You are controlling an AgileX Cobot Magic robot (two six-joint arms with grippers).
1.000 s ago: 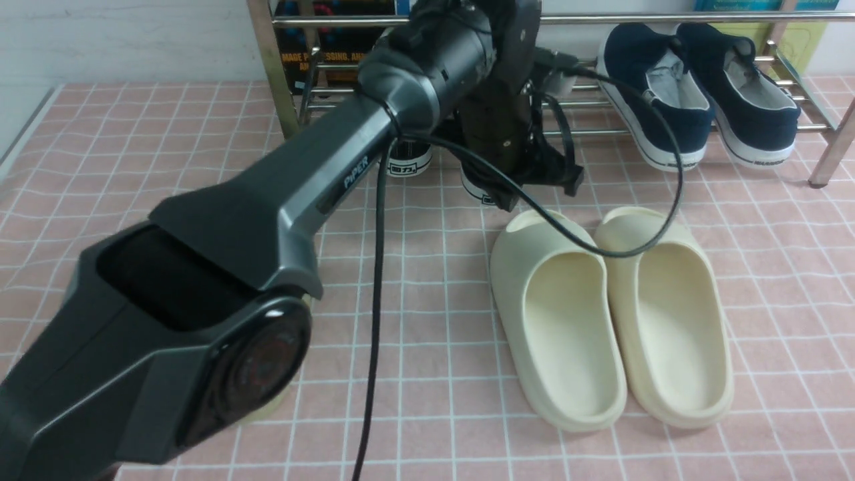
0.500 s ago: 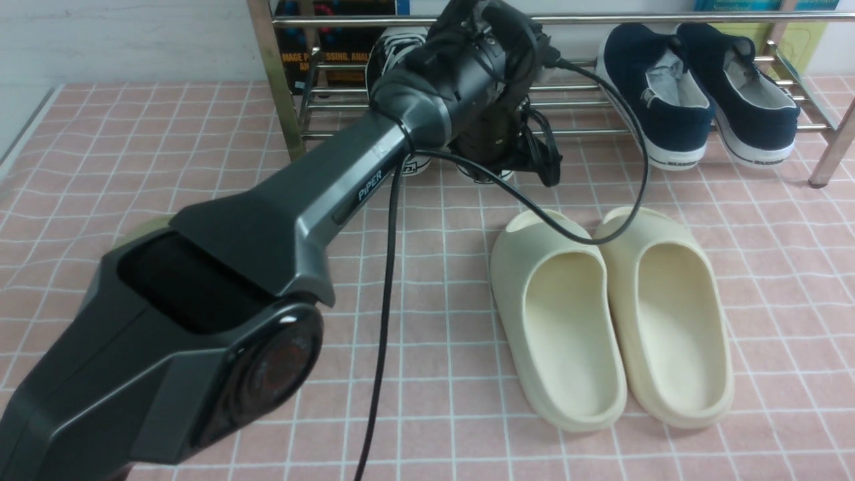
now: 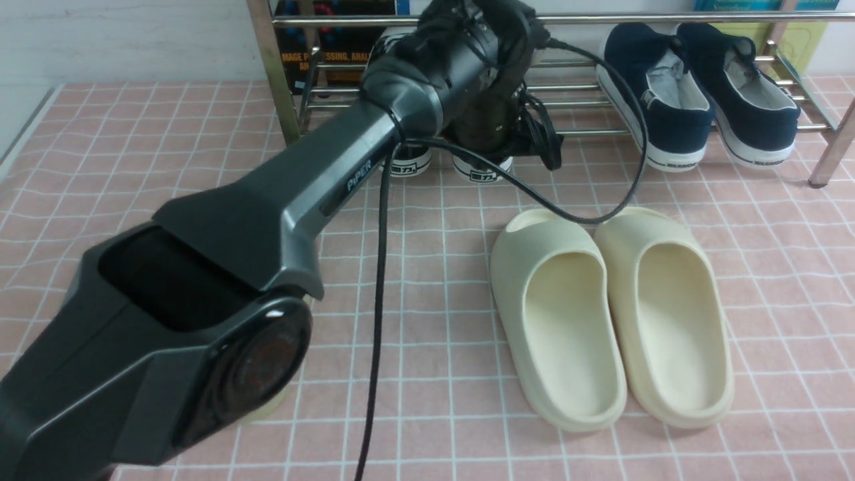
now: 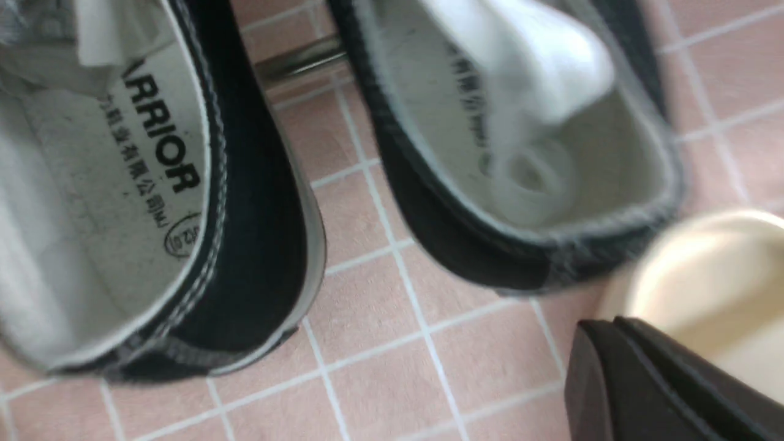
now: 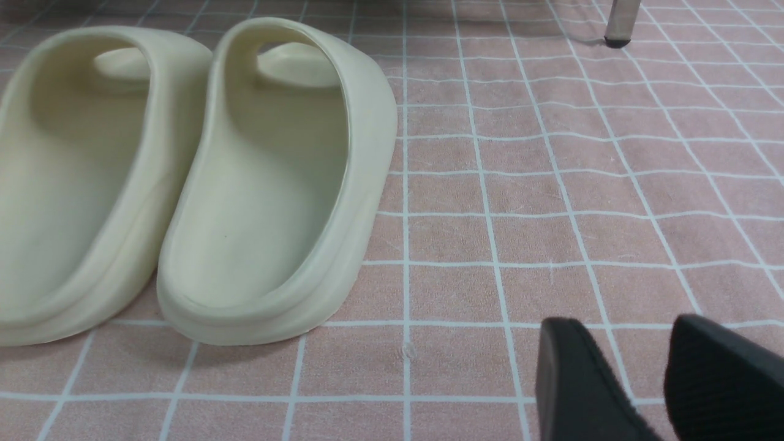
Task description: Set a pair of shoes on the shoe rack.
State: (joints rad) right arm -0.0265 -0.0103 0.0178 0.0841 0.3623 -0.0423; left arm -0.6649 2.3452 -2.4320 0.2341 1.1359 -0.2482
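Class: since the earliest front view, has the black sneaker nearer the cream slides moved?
Yes: the black sneaker moved from the cream slides toward the shoe rack.

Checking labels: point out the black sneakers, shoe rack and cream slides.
black sneakers [image 3: 409, 164]: front view, white heel of the left one.
shoe rack [image 3: 274, 73]: front view, left upright leg.
cream slides [image 3: 568, 314]: front view, footbed of the left slide.

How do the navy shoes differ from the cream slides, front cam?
Place: the navy shoes sit tilted on the shoe rack; the cream slides lie flat on the floor. Colour: navy shoes are dark with white soles; cream slides are one colour throughout. Build: navy shoes have raised heel collars; cream slides have low backs. Shared: each pair sits side by side, heels toward the camera.
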